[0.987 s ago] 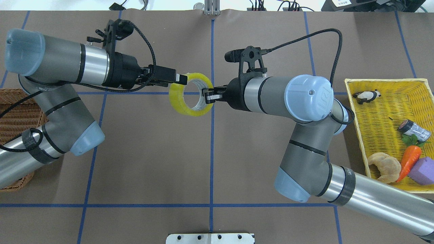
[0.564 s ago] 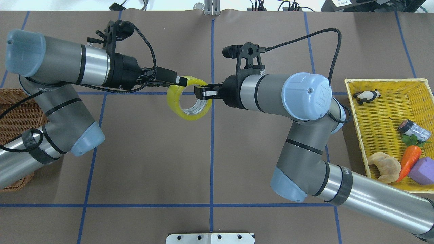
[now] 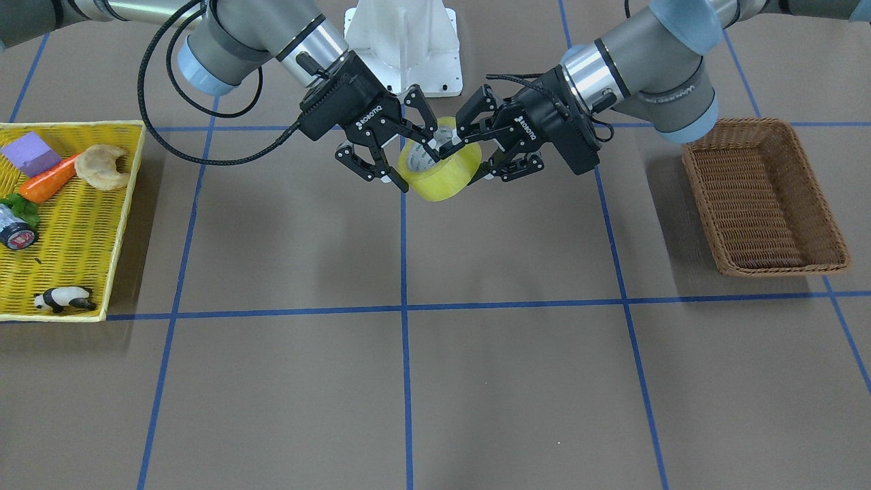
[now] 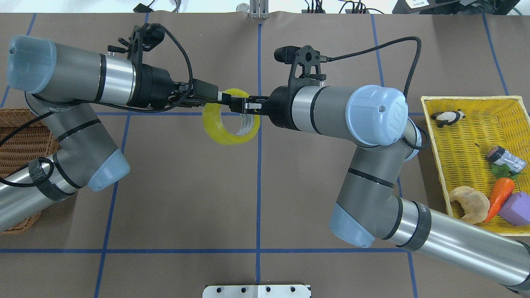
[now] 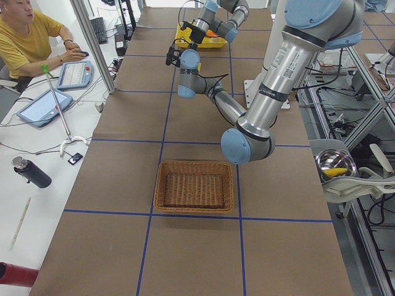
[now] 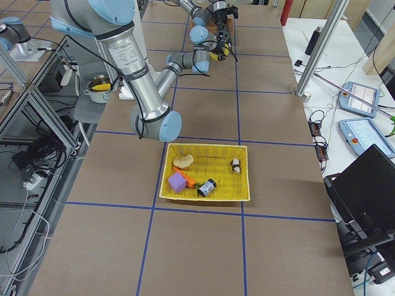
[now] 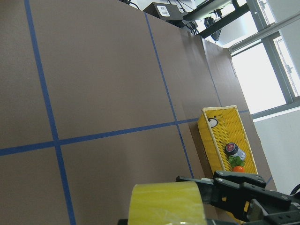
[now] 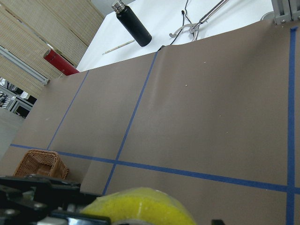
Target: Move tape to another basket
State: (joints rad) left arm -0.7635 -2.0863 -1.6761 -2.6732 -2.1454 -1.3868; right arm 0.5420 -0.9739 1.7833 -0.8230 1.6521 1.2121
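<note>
Yellow tape (image 3: pixel 442 178) aloft midway above the counter (image 3: pixel 510 381), core axis tilted up toward the far side. Clamped across its width by the left gripper (image 3: pixel 471 160) jaws; right gripper (image 3: pixel 416 163) jaws spread wide about the ring's wall, judged released. Wicker basket (image 3: pixel 762 204) well apart to the left, on the holding arm's side. Counter flat, brown-papered, blue-gridded.

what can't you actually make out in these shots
Which of the left gripper and right gripper bears the tape: front view, both straddle it and the roll hides the contact.
The brown basket: overhead, mostly covered by the left arm and cut off by the edge.
The tape in both wrist views: cut off by the bottom edge.
The small jar: front view, label too small to read.
</note>
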